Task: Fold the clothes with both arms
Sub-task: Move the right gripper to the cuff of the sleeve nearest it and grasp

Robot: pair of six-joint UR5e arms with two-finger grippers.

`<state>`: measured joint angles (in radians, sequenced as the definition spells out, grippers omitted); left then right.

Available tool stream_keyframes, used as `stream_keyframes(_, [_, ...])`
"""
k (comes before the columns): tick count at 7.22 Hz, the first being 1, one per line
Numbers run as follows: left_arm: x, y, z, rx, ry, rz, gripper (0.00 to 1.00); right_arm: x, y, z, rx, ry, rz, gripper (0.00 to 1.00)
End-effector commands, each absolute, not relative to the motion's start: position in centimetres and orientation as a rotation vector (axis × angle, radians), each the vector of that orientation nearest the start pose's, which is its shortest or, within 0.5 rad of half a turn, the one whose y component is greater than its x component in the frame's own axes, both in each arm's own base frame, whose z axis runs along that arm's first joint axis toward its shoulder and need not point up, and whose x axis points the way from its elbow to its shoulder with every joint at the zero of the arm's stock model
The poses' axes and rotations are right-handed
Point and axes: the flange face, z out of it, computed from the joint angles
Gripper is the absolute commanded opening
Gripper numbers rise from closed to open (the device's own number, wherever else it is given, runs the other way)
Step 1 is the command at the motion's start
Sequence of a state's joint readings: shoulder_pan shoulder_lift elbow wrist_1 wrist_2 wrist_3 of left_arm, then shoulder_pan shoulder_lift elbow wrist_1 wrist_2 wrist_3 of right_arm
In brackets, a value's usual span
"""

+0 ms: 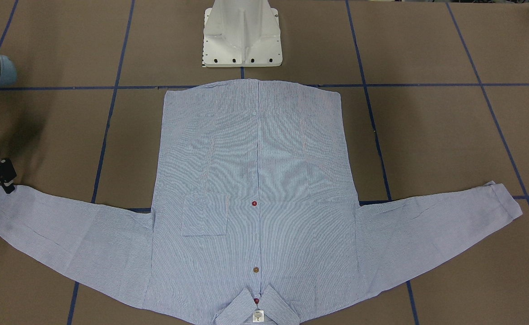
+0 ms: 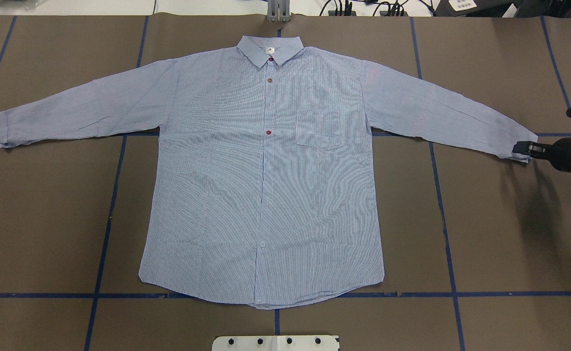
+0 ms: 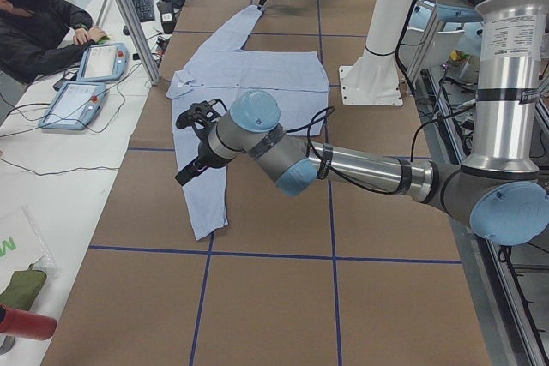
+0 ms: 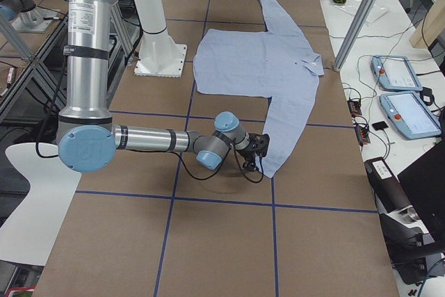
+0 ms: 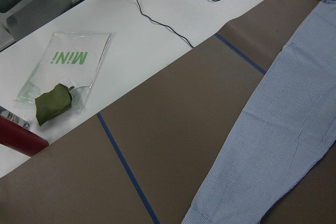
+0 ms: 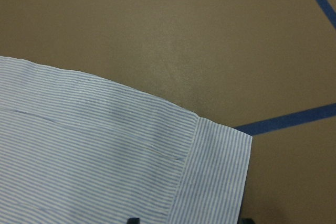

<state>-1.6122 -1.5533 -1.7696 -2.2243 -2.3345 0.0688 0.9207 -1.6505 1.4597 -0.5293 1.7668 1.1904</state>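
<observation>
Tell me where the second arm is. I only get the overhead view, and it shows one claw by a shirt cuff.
Observer: It is out of your frame. The left-side view shows the left claw raised above the other sleeve of the shirt.
Operator: Has the right claw grabbed that cuff?
Observer: No. Its wrist camera shows the fingertips wide apart, with the cuff between them.
Operator: Is anyone nearby?
Observer: A person sits at the side bench by two control tablets.
</observation>
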Motion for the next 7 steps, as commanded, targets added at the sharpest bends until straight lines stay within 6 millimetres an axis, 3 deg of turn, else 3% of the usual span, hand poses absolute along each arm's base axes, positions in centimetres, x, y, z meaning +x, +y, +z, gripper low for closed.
stream_keyframes(1, [-8.5, -49.51, 49.13, 0.832, 0.674, 0.343, 1.0, -20.79, -45.84, 65.22, 0.369, -0.788, 0.42, 0.57])
stream_keyframes(3, [-8.07, -49.27, 49.09, 0.822, 0.731, 0.365, 1.0, -21.13, -45.69, 65.47, 0.369, -0.781, 0.417, 0.52])
stream_keyframes(4, [-8.01, -49.16, 49.03, 0.823, 0.738, 0.369, 1.0, -21.13, -45.69, 65.47, 0.369, -0.781, 0.417, 0.28])
stream_keyframes(5, [-8.01, -49.21, 48.96, 0.825, 0.738, 0.371, 1.0, -21.13, -45.69, 65.47, 0.369, -0.781, 0.418, 0.09])
stream_keyframes(6, [-8.03, -49.21, 48.96, 0.825, 0.737, 0.369, 1.0, -21.14, -45.7, 65.39, 0.37, -0.782, 0.416, 0.0])
stream_keyframes(7, [-8.03, -49.21, 48.96, 0.825, 0.737, 0.369, 1.0, -21.06, -45.8, 64.83, 0.378, -0.79, 0.415, 0.0])
